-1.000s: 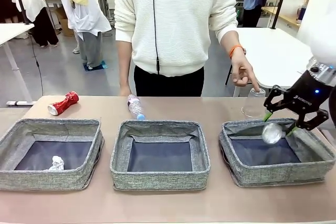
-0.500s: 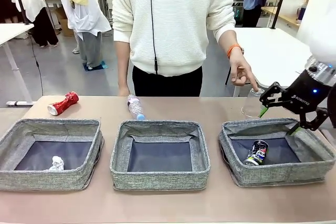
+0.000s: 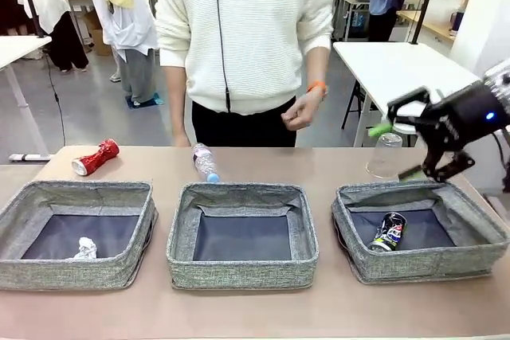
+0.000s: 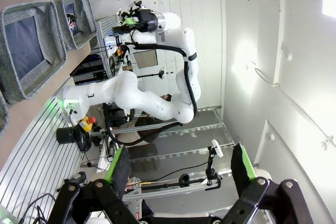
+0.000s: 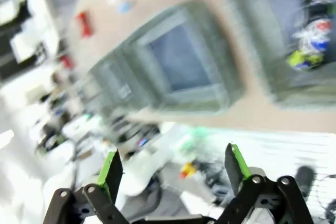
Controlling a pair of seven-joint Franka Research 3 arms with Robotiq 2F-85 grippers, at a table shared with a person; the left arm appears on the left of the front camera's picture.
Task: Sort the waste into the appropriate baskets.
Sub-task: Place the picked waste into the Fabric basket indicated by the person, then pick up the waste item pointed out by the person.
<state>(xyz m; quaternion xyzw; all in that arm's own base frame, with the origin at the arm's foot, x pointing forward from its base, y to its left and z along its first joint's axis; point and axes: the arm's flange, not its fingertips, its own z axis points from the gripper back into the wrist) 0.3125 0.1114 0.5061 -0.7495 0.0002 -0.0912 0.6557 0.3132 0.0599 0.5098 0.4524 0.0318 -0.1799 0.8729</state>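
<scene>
Right gripper (image 3: 395, 151), jaws apart and empty, hangs at frame right; we see the clear plastic cup (image 3: 384, 161) standing on the desk (image 3: 263, 166) just left of its fingertips.

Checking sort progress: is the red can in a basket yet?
No, the crushed red can lies on the table behind the left basket, outside it.
</scene>
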